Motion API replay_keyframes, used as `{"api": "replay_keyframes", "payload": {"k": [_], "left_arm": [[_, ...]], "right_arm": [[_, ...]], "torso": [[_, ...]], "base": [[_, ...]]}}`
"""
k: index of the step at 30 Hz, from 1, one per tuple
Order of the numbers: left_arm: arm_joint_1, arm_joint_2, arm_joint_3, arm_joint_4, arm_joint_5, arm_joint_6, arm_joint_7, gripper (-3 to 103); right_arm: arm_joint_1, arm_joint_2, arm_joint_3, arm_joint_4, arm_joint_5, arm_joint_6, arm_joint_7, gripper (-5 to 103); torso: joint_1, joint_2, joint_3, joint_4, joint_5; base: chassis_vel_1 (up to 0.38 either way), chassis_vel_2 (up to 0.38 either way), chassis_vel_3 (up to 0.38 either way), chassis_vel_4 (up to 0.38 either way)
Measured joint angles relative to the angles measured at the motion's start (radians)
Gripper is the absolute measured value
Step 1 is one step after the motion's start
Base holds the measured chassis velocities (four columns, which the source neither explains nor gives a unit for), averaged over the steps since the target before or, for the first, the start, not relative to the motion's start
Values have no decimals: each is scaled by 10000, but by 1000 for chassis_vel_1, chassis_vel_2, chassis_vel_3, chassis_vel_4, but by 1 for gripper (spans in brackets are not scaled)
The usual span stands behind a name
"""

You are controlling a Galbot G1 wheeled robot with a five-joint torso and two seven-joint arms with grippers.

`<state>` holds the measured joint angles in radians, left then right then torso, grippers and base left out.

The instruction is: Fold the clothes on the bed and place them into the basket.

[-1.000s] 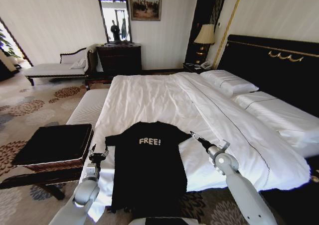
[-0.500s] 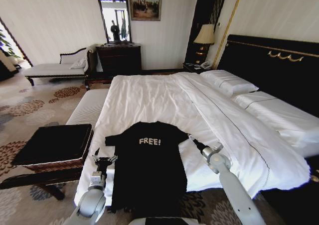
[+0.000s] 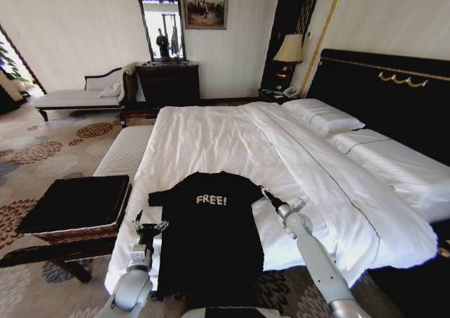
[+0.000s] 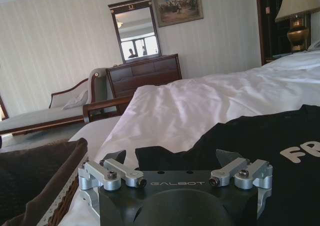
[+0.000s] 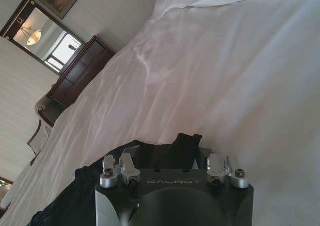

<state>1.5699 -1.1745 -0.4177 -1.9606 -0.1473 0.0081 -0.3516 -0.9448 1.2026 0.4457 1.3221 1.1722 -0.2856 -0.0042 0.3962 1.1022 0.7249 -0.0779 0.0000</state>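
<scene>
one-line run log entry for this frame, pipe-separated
T-shirt flat on bed | left gripper open at left sleeve | right gripper open at right sleeve | basket beside bed

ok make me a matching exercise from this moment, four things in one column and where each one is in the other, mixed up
Things:
1. T-shirt
2. basket
3. left pincer
4. right pincer

Places:
A. at the shirt's right sleeve, open
B. spread flat on the bed's near end, lettering up
C. on a low stand on the floor, left of the bed
D. beside the shirt's left edge, below the sleeve, open

Pairs: 1-B, 2-C, 3-D, 4-A
</scene>
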Motion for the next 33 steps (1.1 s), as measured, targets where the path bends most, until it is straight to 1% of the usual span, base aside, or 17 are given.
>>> {"api": "replay_keyframes", "payload": {"k": [1,3,7,8,10,12,16,23,26,28,31,32,33], "left_arm": [[2,0,17,-6,0,16,-9,100],[4,1,25,-8,-1,22,-12,100],[10,4,47,-8,-5,26,-20,100],[10,4,47,-8,-5,26,-20,100],[-1,31,49,-21,-30,36,-22,100],[-3,46,49,-39,-43,39,-22,100],[21,97,13,-94,-72,44,-27,100],[54,124,-18,-174,-86,44,-31,100],[73,121,-44,-234,-86,36,-33,100],[79,118,-46,-242,-84,32,-33,100],[136,72,-68,-295,-71,-2,-33,100],[136,72,-68,-295,-71,-2,-33,100],[158,58,-83,-308,-67,-15,-33,100]], "right_arm": [[-8,-8,-7,1,48,-17,29,55],[-20,-7,-10,4,74,-30,49,55],[-69,32,-7,10,102,-62,102,33],[-69,32,-7,10,102,-62,102,33],[-72,8,-6,11,92,-64,106,22],[-72,-6,-15,14,87,-64,106,22],[-53,-22,-70,44,42,-59,141,3],[-71,-50,-145,236,-122,4,222,0],[-233,-210,-387,854,-608,137,223,0],[-274,-250,-464,1006,-712,156,220,0],[-426,-431,-1066,1837,-1295,241,191,0],[-426,-431,-1066,1837,-1295,241,191,0],[-435,-463,-1293,2001,-1492,283,165,0]], "torso": [[0,1,-1,0,-1],[0,0,-1,0,-2],[0,0,0,1,0],[0,0,0,1,0],[0,0,0,1,-1],[0,0,-1,1,0],[0,1,-1,1,0],[0,0,-1,1,0],[0,0,-1,0,-1],[0,0,0,0,-1],[0,0,-1,0,-2],[0,0,-1,0,-2],[-1,1,-1,1,-1]], "base": [[0,0,0,0],[0,0,0,0],[0,0,0,0],[0,0,0,0],[0,0,0,0],[0,0,0,0],[0,0,0,0],[0,0,0,0],[0,0,0,0],[0,0,0,0],[0,0,0,0],[0,0,0,0],[0,0,0,0]]}}
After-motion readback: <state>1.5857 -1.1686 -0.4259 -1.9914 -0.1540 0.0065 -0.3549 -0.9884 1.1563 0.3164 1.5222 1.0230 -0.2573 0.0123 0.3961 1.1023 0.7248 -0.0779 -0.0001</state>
